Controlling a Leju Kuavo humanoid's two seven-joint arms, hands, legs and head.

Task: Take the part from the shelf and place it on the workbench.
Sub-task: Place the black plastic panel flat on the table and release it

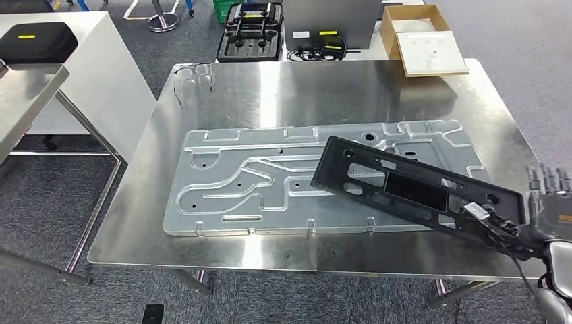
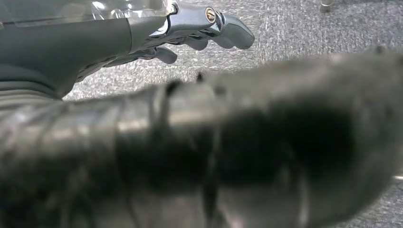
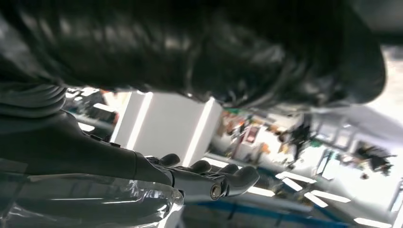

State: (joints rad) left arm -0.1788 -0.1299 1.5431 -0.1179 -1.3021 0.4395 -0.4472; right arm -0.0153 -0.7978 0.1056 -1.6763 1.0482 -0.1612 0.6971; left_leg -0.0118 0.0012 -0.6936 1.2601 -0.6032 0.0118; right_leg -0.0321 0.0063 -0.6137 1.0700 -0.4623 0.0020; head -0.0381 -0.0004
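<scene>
Part (image 1: pixel 405 185), a long black plastic panel with rectangular cut-outs, is lying slantwise over the right half of the worktop (image 1: pixel 270 91), its far end resting on the embossed metal plate (image 1: pixel 236 179) and its near end reaching toward the worktop's right front corner. Right hand (image 1: pixel 539 212) is open beside that near end: its wrist camera unit is over the panel's upper face while the fingers are standing upright just beyond its edge. In the right wrist view the same hand (image 3: pixel 199 178) is appearing with its fingers extended side by side under a large blurred dark mass close to the lens, which cannot be identified. Left hand (image 2: pixel 190 31) is showing in the left wrist view above grey carpet, its fingers slightly curled and apart, grasping nothing; a blurred dark shape is crossing the foreground there. Behind the worktop a cardboard box (image 1: pixel 421 37) holding a white sheet and black moulded cases (image 1: pixel 251 32) are showing. At the left a white table (image 1: pixel 101 61) is carrying a black zip case (image 1: pixel 35 39), with another metal surface (image 1: pixel 23 94) standing beside it.
</scene>
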